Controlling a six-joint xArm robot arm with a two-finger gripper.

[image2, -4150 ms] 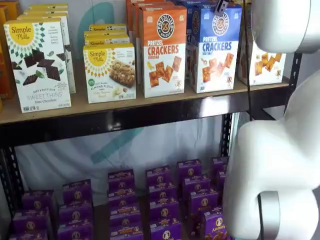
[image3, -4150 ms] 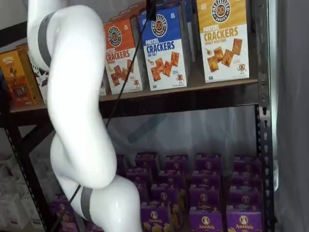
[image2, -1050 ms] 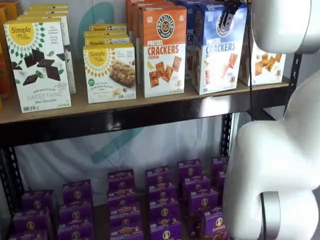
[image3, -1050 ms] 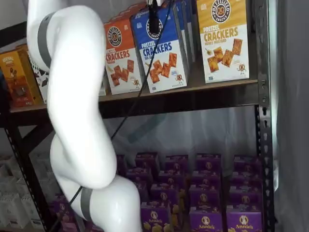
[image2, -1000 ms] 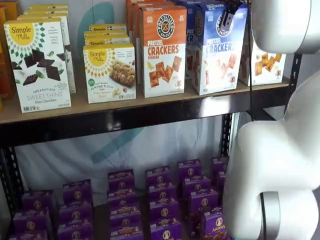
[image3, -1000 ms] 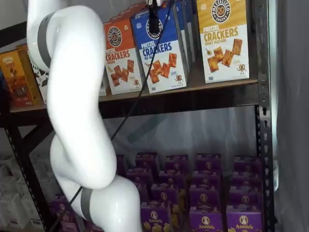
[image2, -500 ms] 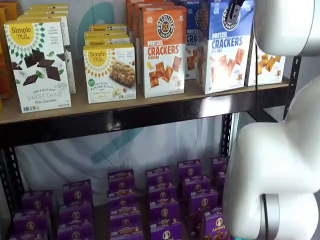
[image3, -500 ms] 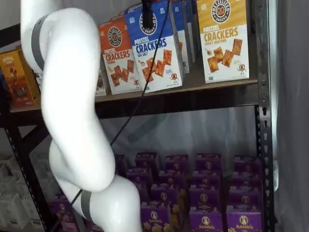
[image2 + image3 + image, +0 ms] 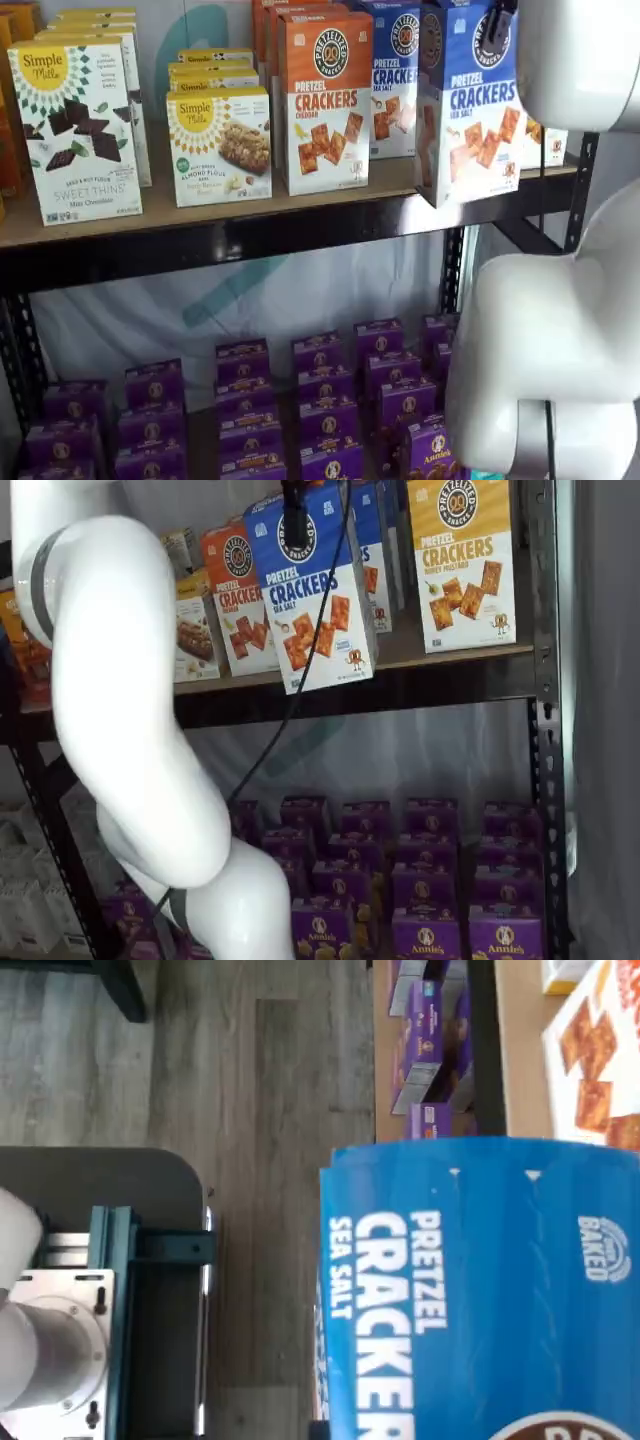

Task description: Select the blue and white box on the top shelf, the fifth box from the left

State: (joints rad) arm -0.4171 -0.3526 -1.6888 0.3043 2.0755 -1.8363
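The blue and white box shows in both shelf views point(image 9: 470, 100) point(image 9: 310, 590), tilted and held out in front of the top shelf point(image 9: 200, 215) point(image 9: 450, 650), its lower edge past the black front beam. My gripper point(image 9: 500, 18) point(image 9: 295, 518) is shut on its upper part; one black finger lies over the round logo. In the wrist view the box's blue part point(image 9: 480, 1300) reads "PRETZEL CRACKERS SEA SALT" and fills much of the picture.
An orange cheddar box point(image 9: 325, 100) point(image 9: 238, 595) stands beside it, another blue box point(image 9: 397, 80) behind, a yellow-topped box point(image 9: 465, 560) to the right. Simple Mills boxes point(image 9: 75, 130) stand left. Purple boxes point(image 9: 330, 400) fill the lower level. My white arm point(image 9: 120, 680) stands before the shelves.
The gripper has drawn the blue and white box off the row, forward and out past the shelf's front edge, tilting it. A second blue box behind it now shows.
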